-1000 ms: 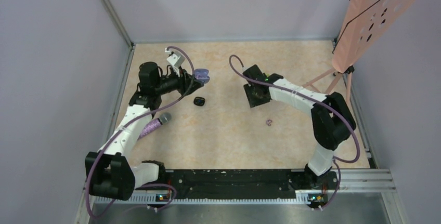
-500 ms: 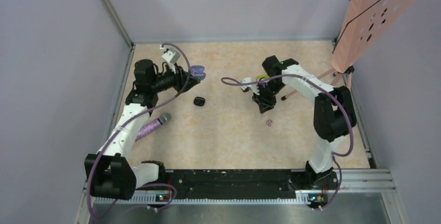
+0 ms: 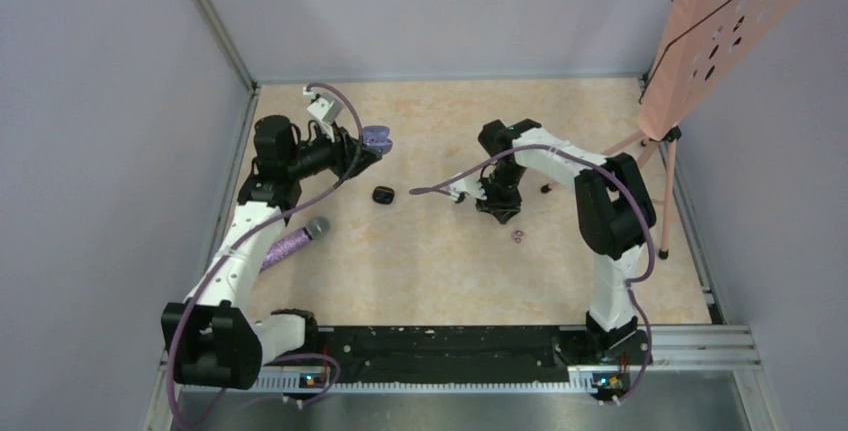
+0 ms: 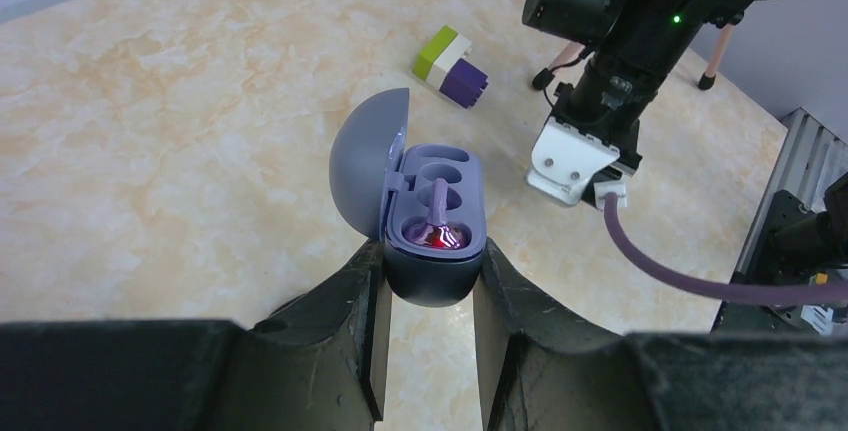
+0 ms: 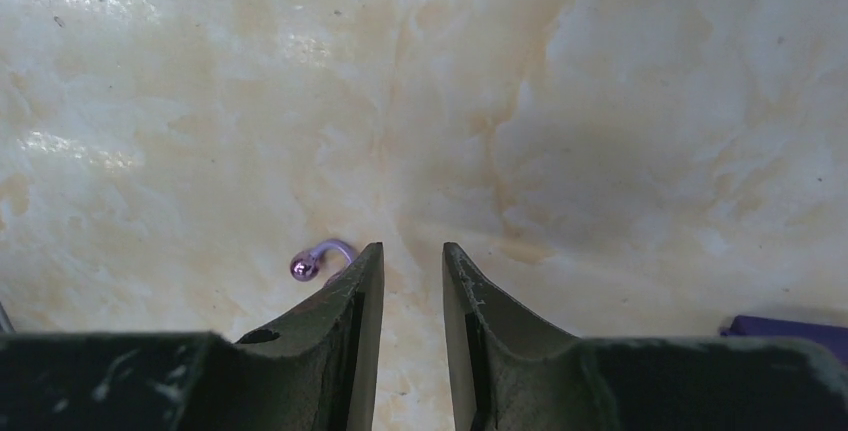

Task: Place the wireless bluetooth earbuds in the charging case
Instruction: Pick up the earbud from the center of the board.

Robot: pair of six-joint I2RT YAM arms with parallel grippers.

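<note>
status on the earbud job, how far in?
Done: the seated earbud is in the open charging case, which the left claw holds. In hand: the right claw, open and empty, is beside the loose purple earbud. Left: grip it, seat it in the empty slot.

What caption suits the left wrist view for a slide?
Left claw grips the open charging case, one earbud seated, over the table.

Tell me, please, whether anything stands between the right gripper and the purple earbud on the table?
Nothing visible does: the purple earbud lies on bare table just outside one of the right gripper's jaws, not between them.
</note>
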